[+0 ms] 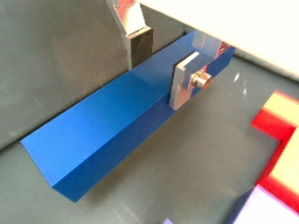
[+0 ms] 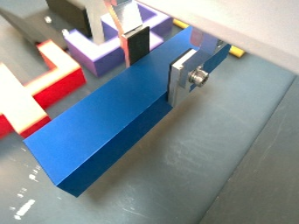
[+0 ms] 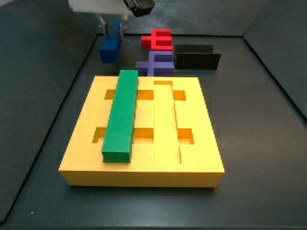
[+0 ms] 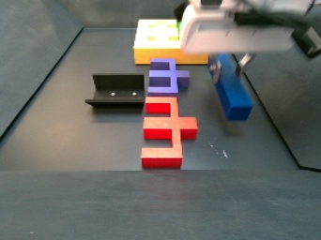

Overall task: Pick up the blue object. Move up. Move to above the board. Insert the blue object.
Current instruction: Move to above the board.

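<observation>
— Where is your claw?

— My claw (image 1: pixel 163 63) straddles the blue object (image 1: pixel 111 124), one silver finger (image 1: pixel 187 80) on each long side, near the bar's far end. In both wrist views the plates sit against the bar's faces, so I'd say I'm pinching it, though the exact contact of the pads is hard to judge from here.

— And where is the bar?

— In a side view the blue object (image 4: pixel 231 92) hangs above the grey desk (image 4: pixel 75 141) at the right of the frame, with my claw (image 4: pixel 227 60) over its upper end. It looks as if it is held clear of the desk.

— What's around it?

— Just left of it in that view sit a purple block (image 4: pixel 164 77) and, below that, a red piece (image 4: pixel 164 134); the dark fixture (image 4: pixel 116 90) stands further left. The yellow board (image 4: pixel 157 39) is at the top centre, well apart from the bar.

— And from the opposite side?

— The board (image 3: pixel 198 135) fills the lower middle, with a green bar (image 3: pixel 122 114) lying in its left groove. The blue object (image 3: pixel 110 45) is at the upper left, beyond the board.
</observation>
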